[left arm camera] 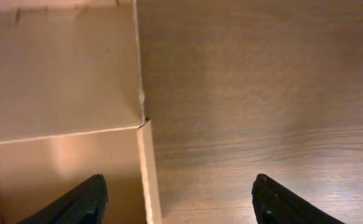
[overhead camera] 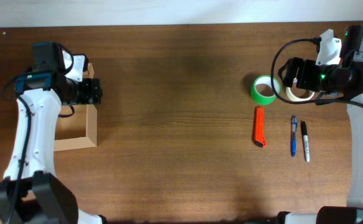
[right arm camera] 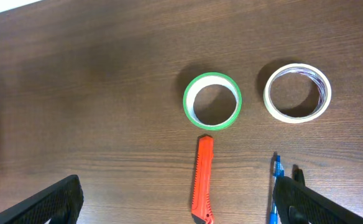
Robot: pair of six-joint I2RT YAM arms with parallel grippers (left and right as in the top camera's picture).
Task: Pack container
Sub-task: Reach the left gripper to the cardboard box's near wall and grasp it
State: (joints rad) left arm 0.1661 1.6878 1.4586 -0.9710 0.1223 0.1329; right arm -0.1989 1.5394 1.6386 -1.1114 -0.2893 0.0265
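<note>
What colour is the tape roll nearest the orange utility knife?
Green; the tape roll above the utility knife shows best in the right wrist view.

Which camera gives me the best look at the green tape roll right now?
Right wrist: the green roll lies whole and large in the picture, with nothing over it. Overhead also shows the ring, but much smaller. Left wrist does not show it at all.

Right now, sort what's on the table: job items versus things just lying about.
Job: cardboard box; likely cargo: green tape roll, white tape roll, orange cutter, blue pen, black marker.
Lying about: nothing else visible.
</note>
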